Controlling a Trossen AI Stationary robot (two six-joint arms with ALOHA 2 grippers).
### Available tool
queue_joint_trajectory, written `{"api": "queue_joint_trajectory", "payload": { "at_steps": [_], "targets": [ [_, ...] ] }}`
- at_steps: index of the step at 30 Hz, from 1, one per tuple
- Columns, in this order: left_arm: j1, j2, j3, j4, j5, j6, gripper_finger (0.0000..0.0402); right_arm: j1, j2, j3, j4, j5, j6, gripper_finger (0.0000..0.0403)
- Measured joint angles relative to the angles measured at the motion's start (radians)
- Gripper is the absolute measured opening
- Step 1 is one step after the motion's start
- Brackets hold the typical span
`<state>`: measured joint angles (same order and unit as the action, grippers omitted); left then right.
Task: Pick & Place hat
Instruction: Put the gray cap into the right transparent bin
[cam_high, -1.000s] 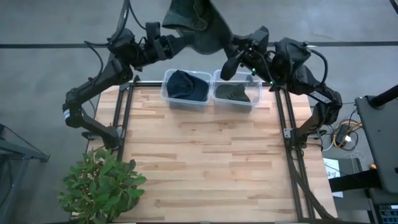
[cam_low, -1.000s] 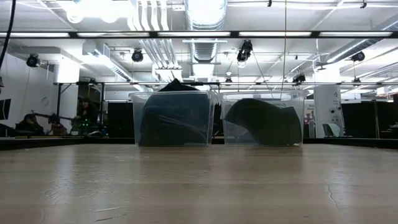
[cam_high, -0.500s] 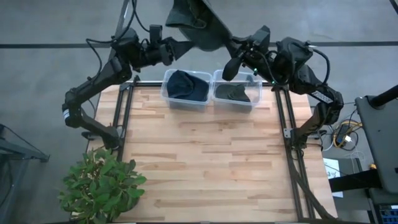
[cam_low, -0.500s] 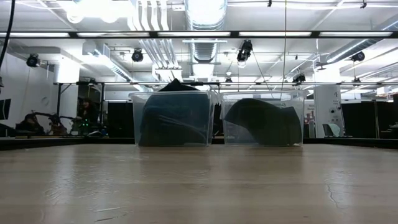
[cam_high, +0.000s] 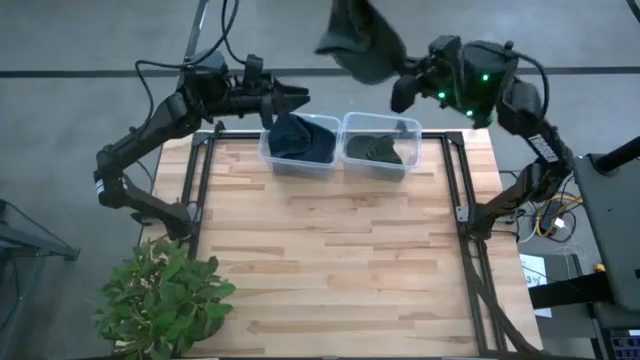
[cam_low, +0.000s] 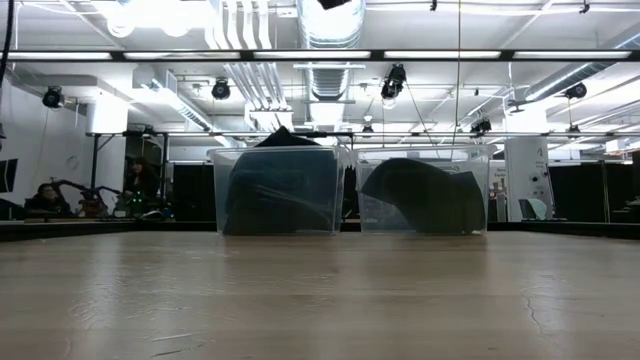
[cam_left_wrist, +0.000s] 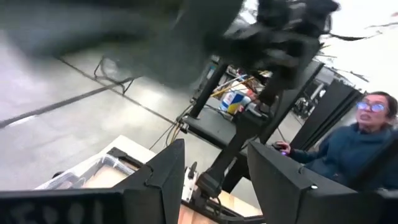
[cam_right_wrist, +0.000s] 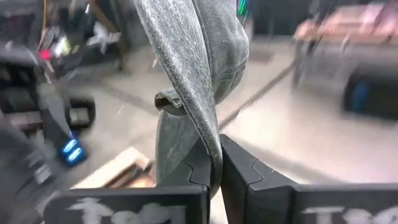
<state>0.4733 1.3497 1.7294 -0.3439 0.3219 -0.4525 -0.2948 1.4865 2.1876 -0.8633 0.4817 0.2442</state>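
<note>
The right tool (cam_high: 405, 75), clenched on the grey hat (cam_high: 360, 40), now carries it alone at upper centre of the high view. The left tool (cam_high: 290, 97) has let go and hangs released, apparently empty. Handover looks done; two clear bins (cam_high: 299, 143) wait on the surface (cam_high: 330, 250), each holding dark fabric.

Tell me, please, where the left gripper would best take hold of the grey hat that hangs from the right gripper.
Probably the loose lower edge of the grey hat, approached from the left side. The right gripper is shut on one fold, so the fabric hangs free beside it, and the open left gripper already points that way above the bins.
</note>
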Motion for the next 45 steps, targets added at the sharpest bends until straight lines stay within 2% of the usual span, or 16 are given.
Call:
{"api": "queue_joint_trajectory", "payload": {
  "at_steps": [3,8,17,22,28,31,38,45],
  "targets": [
    [-0.002,-0.017,0.000,-0.005,0.002,0.014,0.0167,-0.101,-0.017,0.000,-0.150,-0.186,0.125,0.0009],
    [-0.002,-0.032,0.000,-0.005,-0.001,0.013,0.0167,-0.269,-0.012,0.000,-0.329,-0.481,0.225,0.0009],
    [-0.003,-0.047,0.000,-0.007,-0.001,0.008,0.0167,-0.486,0.062,-0.010,-0.525,-0.753,0.212,0.0009],
    [-0.003,-0.047,0.000,-0.008,-0.001,0.005,0.0167,-0.546,0.107,-0.053,-0.639,-0.817,0.161,0.0009],
    [-0.003,-0.047,0.000,-0.011,-0.001,0.005,0.0167,-0.570,0.119,-0.171,-0.642,-0.861,0.133,0.0009],
    [-0.003,-0.047,0.000,-0.011,-0.001,0.005,0.0167,-0.583,0.121,-0.243,-0.596,-0.861,0.123,0.0009],
    [-0.003,-0.047,0.000,-0.008,-0.001,0.006,0.0167,-0.605,0.121,-0.425,-0.397,-0.939,0.152,0.0008],
    [-0.003,-0.046,0.000,-0.008,-0.001,0.005,0.0167,-0.639,0.120,-0.586,-0.378,-0.935,0.169,0.0012]
  ]
}}
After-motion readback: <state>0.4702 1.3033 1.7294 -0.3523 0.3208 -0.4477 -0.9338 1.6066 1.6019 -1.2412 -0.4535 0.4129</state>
